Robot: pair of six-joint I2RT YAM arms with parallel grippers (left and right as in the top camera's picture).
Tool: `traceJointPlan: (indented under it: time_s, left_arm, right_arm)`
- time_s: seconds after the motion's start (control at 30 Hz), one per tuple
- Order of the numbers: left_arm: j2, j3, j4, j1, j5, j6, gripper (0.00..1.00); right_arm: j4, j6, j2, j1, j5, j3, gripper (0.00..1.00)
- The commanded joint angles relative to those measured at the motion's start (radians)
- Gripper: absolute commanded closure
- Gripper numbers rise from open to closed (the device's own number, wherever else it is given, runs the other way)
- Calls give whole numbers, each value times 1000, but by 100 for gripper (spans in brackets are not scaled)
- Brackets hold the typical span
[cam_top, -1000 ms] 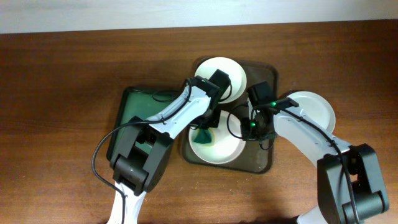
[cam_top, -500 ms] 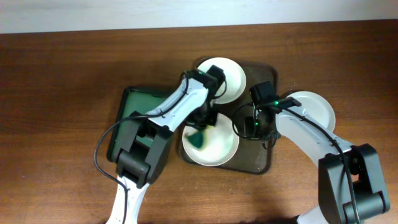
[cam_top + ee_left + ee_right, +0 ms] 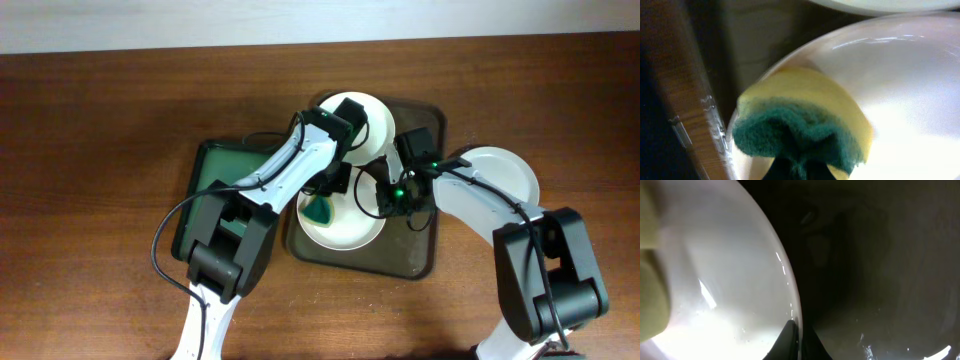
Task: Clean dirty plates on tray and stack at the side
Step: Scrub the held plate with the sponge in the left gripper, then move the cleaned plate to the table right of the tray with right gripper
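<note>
Scene: wooden worktop [image 3: 100, 120] seen from above, with two arms meeting over the dark tray [image 3: 415, 252] at its centre.
Plates: two are sitting in the tray, the near plate [image 3: 350, 232] and the far plate [image 3: 372, 118]. The side plate [image 3: 510, 175] is resting on the worktop just right of the tray, partly under the right arm.
Left gripper [image 3: 328, 198]: it is clenched on a yellow sponge [image 3: 805, 115] with a green scouring face and is pressing it onto the near plate's inner surface.
Right gripper [image 3: 383, 200]: it is pinching the near plate's right rim. The wrist view shows a dark fingertip [image 3: 792, 339] right at that edge, so the jaws appear closed on it.
Dirt: no smear is showing on the near plate's bare white – the sponge may be hiding some.
Handling: the plates are looking stiff, glossy and probably slippery, light but likely to chip if knocked together. The raised rim is the only real place to take hold – a firm edge pinch, lifted level.
Other: a smaller green tray [image 3: 205, 180] is lying to the left, partly under the left arm.
</note>
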Motion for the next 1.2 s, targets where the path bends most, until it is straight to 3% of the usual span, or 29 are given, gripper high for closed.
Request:
traceJointPlan:
  time_s: [0.0, 0.1, 0.13, 0.27, 0.37, 0.47, 0.57, 0.67, 0.77, 0.9, 0.93, 1.03, 1.17]
  left_arm:
    - [14, -27, 155, -15, 423, 10, 94]
    - [14, -44, 171, -45, 393, 10, 94]
    - [14, -44, 139, -35, 316, 10, 100]
    - [13, -44, -91, 24, -156, -3, 100]
    - [13, -42, -150, 44, -297, -5, 100]
    - [-19, 23, -230, 50, -289, -5, 100]
    - [-246, 60, -287, 80, -266, -5, 100]
    - [-485, 60, -297, 224, -217, 7, 99]
    - [-532, 40, -359, 412, -116, 116, 100]
    - [-532, -231, -201, 591, 29, 161, 100]
    - [-532, -336, -128, 619, 69, 165, 100]
    - [-532, -483, -16, 641, 72, 179, 100]
    - [-532, -502, 24, 641, 72, 179, 98]
  right_arm:
    - [-41, 44, 35, 4, 48, -15, 96]
    - [-64, 68, 35, 4, 58, -15, 96]
    - [-74, 89, 35, 4, 77, -15, 96]
    - [-82, 89, 35, 4, 77, -15, 96]
    - [-94, 89, 35, 4, 77, -15, 96]
    - [-112, 84, 28, 3, 77, -6, 96]
    - [-206, 71, -116, 3, 155, 48, 96]
    - [-279, 87, -359, 0, 448, 53, 96]
    - [-291, 114, -537, -106, 671, 53, 96]
    - [-247, 110, -529, -367, 776, 53, 96]
    - [-231, 32, -509, -397, 756, 53, 96]
    - [-168, 34, -477, -396, 1060, 53, 96]
    - [-164, -16, -492, -356, 1168, 54, 96]
